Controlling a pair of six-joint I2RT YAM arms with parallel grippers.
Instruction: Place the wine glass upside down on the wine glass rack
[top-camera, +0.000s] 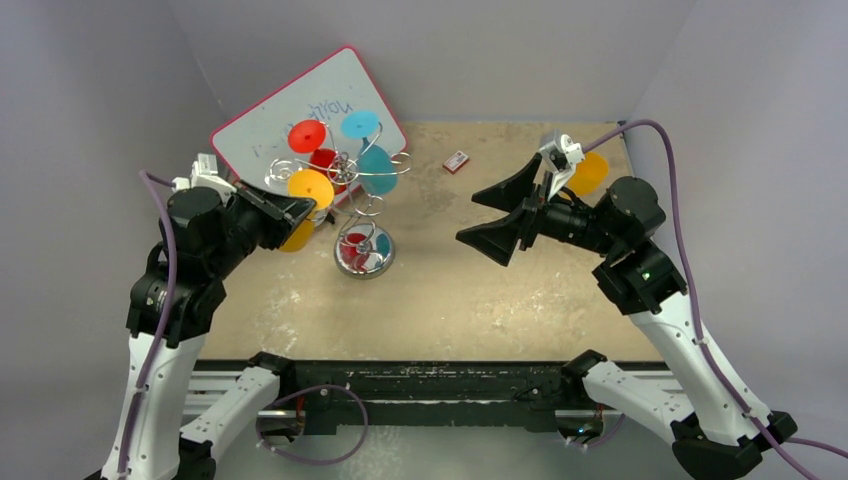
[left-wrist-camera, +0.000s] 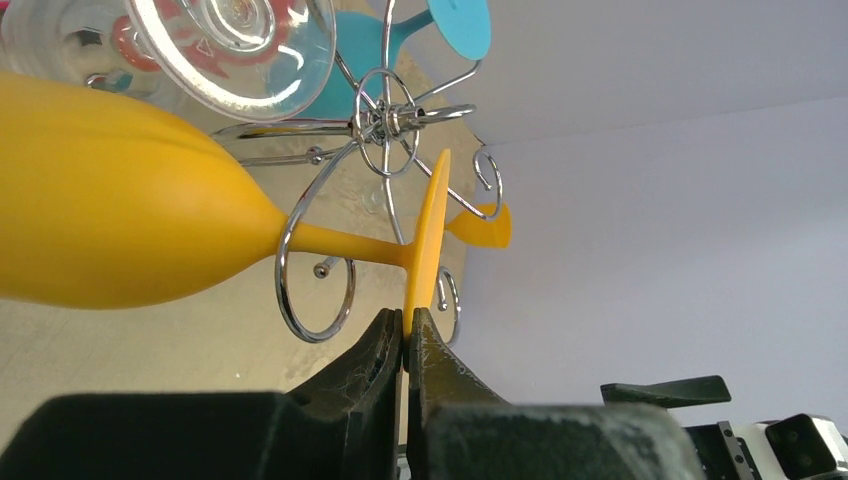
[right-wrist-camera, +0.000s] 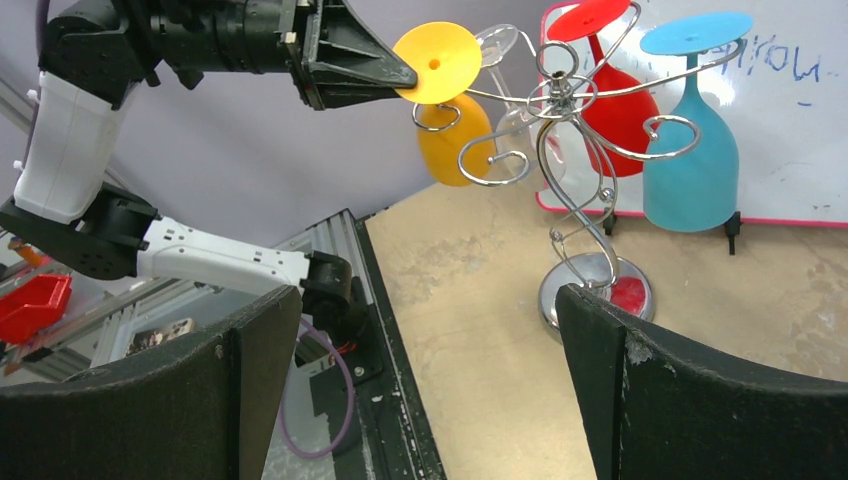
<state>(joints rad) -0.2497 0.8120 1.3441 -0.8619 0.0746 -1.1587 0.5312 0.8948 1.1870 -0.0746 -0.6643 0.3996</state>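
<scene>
At the left side of the wine glass rack (top-camera: 365, 262), toward the far left of the table (top-camera: 480, 300), the left tool (left-wrist-camera: 405, 325) is clamped on the flat foot of the yellow wine glass (left-wrist-camera: 120, 200). Its own wrist view shows the grip closest. Both fingers press together on the thin edge of the disc, the stem runs from there through a curled scroll arm, and the bowl fills the left of the picture beyond that arm. That view also catches a clear glass (left-wrist-camera: 230, 40) on the rack, which is hard to make out from above. The overhead view gives the layout instead. A red glass (top-camera: 307, 137) and a blue glass (top-camera: 378, 168) hang on the rack in front of a pink-framed whiteboard (top-camera: 290, 110). A small red-and-white item (top-camera: 456, 161) lies on the table to their right, and a yellow-orange object (top-camera: 590, 172) is partly hidden behind the right arm. The right wrist view shows the yellow wine glass from the side: upside down, foot on top, bowl hanging below the scroll arm, with the left tool meeting the foot's edge from the left at foot height. The right tool (top-camera: 468, 218) has its jaws wide apart, holds nothing, and sits well to the right of the rack.
</scene>
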